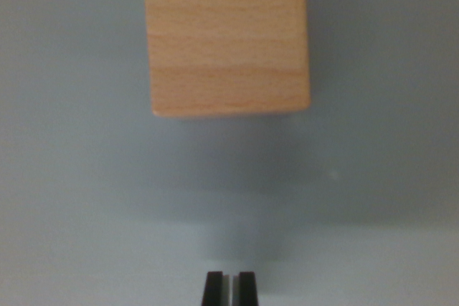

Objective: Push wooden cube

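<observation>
The wooden cube [228, 37] fills the upper centre, on a grey surface [72, 177]. The gripper [230, 288] sits at bottom centre, apart from the cube. Its jaws look nearly pressed together, though the view is blurry.

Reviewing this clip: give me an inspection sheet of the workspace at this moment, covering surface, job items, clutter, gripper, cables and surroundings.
Surface: plain grey table, bare apart from the cube; faint shadow below the cube.
Job's things: wooden cube, light grain, at top centre, cut off by the top edge, resting on the table.
Clutter: nothing seen.
Grippers: gripper at bottom centre, dark fingertips nearly together with a narrow gap, holding nothing, clearly apart from the cube and roughly lined up with it.
Cables: nothing seen.
Surroundings: nothing seen beyond the table.
</observation>
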Motion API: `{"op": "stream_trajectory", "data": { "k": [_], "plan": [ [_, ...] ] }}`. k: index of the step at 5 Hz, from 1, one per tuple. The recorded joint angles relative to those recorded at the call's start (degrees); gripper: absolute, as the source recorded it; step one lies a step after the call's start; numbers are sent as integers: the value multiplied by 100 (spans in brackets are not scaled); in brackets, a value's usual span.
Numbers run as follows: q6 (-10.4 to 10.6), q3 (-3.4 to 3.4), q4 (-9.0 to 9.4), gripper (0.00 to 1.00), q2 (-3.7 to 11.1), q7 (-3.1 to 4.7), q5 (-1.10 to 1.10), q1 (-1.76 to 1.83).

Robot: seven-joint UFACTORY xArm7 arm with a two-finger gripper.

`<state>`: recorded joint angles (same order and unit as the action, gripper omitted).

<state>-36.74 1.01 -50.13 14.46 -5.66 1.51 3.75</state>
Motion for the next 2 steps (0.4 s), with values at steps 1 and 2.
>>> {"op": "stream_trajectory", "data": {
  "k": [1,2],
  "plan": [
    [54,1,42,0,17,-9,-1,1],
    [54,1,42,0,17,-9,-1,1]
  ]
}}
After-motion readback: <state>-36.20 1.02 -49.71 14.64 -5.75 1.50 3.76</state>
